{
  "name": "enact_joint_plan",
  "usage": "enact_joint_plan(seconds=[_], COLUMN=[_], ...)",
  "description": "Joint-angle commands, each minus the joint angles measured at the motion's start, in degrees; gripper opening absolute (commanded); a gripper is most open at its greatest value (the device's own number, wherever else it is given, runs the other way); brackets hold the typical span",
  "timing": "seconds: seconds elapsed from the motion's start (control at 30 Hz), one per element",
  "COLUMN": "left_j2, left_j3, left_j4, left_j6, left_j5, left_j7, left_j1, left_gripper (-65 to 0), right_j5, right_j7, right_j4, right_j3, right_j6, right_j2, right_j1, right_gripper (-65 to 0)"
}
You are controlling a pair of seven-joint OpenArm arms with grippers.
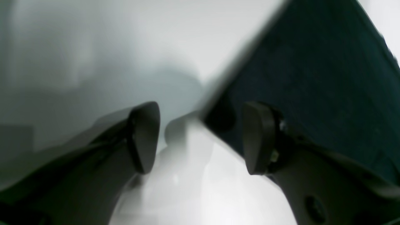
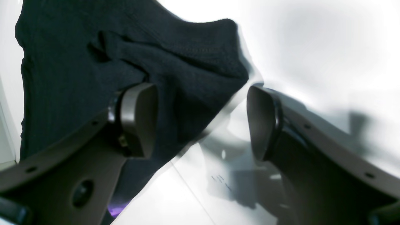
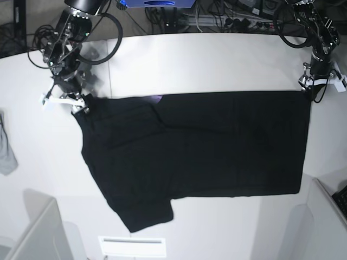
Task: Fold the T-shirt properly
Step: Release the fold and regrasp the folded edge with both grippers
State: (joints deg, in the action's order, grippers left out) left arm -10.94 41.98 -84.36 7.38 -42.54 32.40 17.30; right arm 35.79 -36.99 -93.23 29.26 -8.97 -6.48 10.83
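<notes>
Standing wide open, the right gripper [image 2: 201, 120] holds nothing: between its two dark pads there is only the white table [image 2: 312, 47] and a corner of cloth. The large black short-sleeved cloth T-shirt [image 2: 93, 68] lies just under and beside its left pad, with a stitched hem running to a corner near the gap, and a small purple spot shows at the bottom edge of the cloth. The left gripper [image 1: 201, 137] is also open and empty. A straight edge of the T-shirt passes close to its right pad and the cloth spreads away behind that pad, while bare table is under the left pad.

In the base view the T-shirt [image 3: 206, 146] lies flat, plain side up, across the table [image 3: 217, 59]. The right gripper [image 3: 77, 105] is at one far corner, and the left gripper [image 3: 313, 86] at the other far corner. One sleeve sticks out on the near side. A small grey cloth [image 3: 6, 149] lies well apart, beyond the right arm.

I judge that a fold has just been laid down, or a new grip is about to begin. To do this step well, both grippers should take only the edge of the top layer, at equal height, and move together so the cloth stays straight. The wrinkle near the right gripper may spoil the fold if it is not smoothed first.
</notes>
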Motion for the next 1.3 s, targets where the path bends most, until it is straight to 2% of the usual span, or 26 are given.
enact_joint_plan(seconds=[0.0,0.4,0.57,0.87,0.93,1.03,1.07,1.13,1.2,1.27], left_j2=[-1.2,-1.0,-1.3,-1.2,-1.2,-1.2,-1.2,-1.2,-1.3,-1.3], left_j3=[0.0,-0.6,-4.4,-5.1,-5.1,-5.1,-5.1,-5.1,-5.1,-5.1], left_j4=[-1.0,1.5,4.6,7.1,7.1,7.1,7.1,7.1,7.1,7.1], left_j6=[0.1,0.1,0.1,0.1,0.1,0.1,0.1,0.1,0.1,0.1], left_j5=[-0.7,-0.5,-0.5,-0.5,-0.5,-0.6,-0.7,-0.6,-0.6,-0.6], left_j7=[-1.3,-1.2,-1.2,-1.2,-1.2,-1.2,-1.2,-1.2,-1.2,-1.2], left_j1=[-0.8,-5.0,-5.7,-5.8,-5.8,-5.8,-5.8,-5.8,-5.7,-5.4], left_gripper=[-25.8,-26.0,-26.2,-26.8,-32.6,-50.2,-55.0,-63.8,-65.0,-65.0], right_j5=[-0.2,-0.3,-0.3,-0.4,-0.3,-0.3,-0.3,-0.3,-0.3,-0.3], right_j7=[-1.0,-1.2,-1.2,-1.2,-1.2,-1.1,-1.1,-1.1,-1.1,-1.3], right_j4=[0.1,0.2,0.3,0.3,0.8,2.8,3.3,3.6,3.8,3.9], right_j3=[-0.2,-0.3,-0.3,-0.3,-0.3,-0.3,-0.3,-0.3,-0.3,-0.3], right_j6=[-0.4,-0.4,-0.4,-0.4,-0.4,-0.3,-0.3,-0.2,0.0,1.5], right_j2=[0.3,0.5,0.5,0.5,0.5,0.5,0.5,0.5,1.0,1.7], right_j1=[-0.1,-0.9,-0.9,-0.9,-0.9,-1.5,-1.6,-1.6,-1.6,-1.6], right_gripper=[-23.3,-23.3,-23.3,-23.3,-23.3,-24.3,-26.7,-35.9,-48.2,-59.6])
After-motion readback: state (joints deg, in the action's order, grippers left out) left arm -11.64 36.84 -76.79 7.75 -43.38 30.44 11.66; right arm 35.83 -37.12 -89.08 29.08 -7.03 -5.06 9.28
